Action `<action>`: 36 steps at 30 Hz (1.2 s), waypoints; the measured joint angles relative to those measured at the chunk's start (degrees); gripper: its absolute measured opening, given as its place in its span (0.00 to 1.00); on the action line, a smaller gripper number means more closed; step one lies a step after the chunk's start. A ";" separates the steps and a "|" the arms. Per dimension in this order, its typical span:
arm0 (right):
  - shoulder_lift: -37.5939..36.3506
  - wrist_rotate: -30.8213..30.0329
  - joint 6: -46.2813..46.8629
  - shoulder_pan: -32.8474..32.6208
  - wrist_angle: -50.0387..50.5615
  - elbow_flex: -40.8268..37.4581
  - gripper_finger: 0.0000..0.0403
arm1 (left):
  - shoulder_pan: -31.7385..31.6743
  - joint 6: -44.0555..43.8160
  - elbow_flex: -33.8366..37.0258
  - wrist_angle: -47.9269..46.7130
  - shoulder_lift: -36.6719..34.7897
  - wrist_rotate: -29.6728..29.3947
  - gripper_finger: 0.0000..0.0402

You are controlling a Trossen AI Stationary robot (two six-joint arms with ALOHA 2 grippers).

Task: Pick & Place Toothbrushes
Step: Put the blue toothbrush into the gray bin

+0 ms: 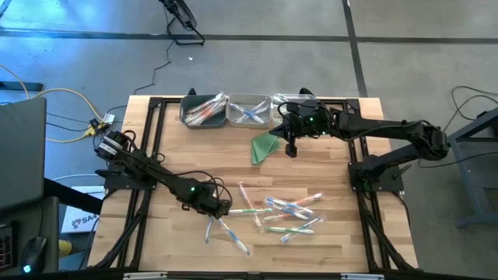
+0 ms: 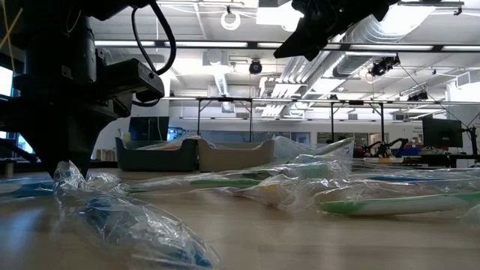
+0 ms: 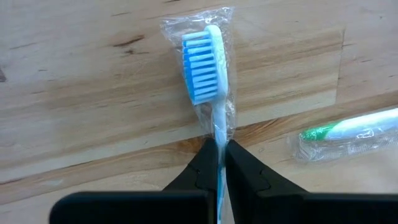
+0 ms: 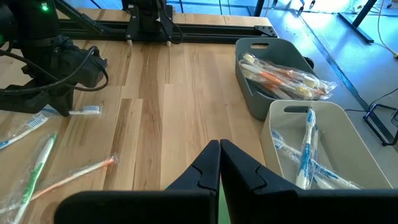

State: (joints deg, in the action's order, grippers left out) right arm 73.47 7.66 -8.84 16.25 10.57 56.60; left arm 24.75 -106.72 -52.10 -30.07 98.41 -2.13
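Several wrapped toothbrushes (image 1: 284, 211) with green, blue and orange accents lie scattered on the wooden table (image 1: 194, 155) toward its near edge. My left gripper (image 3: 219, 144) stands low at the left end of that scatter (image 1: 216, 208). It is shut on a blue-bristled toothbrush (image 3: 208, 68) in a clear wrapper. My right gripper (image 4: 219, 146) hangs shut and raised over the far half of the table (image 1: 292, 149), with nothing between its fingers. My left gripper pinches the blue toothbrush between its two fingers at the thin neck (image 3: 217, 132), just below the bristle head, wrapper included. The fingers come steeply from above and lie across the brush. The head (image 4: 90, 110) sticks out level, flat along the table.
At the far edge stand a dark grey bin (image 4: 273, 99) holding orange toothbrushes and a pale bin (image 4: 336, 124) holding blue ones. A folded green triangle (image 1: 264, 148) lies below my right gripper. A green toothbrush (image 3: 348, 130) lies close to my left gripper.
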 joint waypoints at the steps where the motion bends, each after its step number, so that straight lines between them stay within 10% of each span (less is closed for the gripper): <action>1: 0.00 0.00 0.00 0.00 0.00 0.00 0.01 | 0.00 0.00 0.00 -0.04 0.00 0.00 0.02; 23: 0.00 0.00 -0.01 -0.01 -0.04 0.00 0.01 | -1.25 5.02 0.32 -16.97 -10.36 -9.80 0.02; 36: 0.02 0.00 0.06 0.00 0.02 0.00 0.01 | -10.60 22.27 -1.40 -19.42 -20.02 -22.53 0.02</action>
State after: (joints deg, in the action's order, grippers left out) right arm 73.49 7.66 -8.79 16.25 10.59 56.60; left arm 14.16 -84.45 -53.49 -49.49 78.39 -24.66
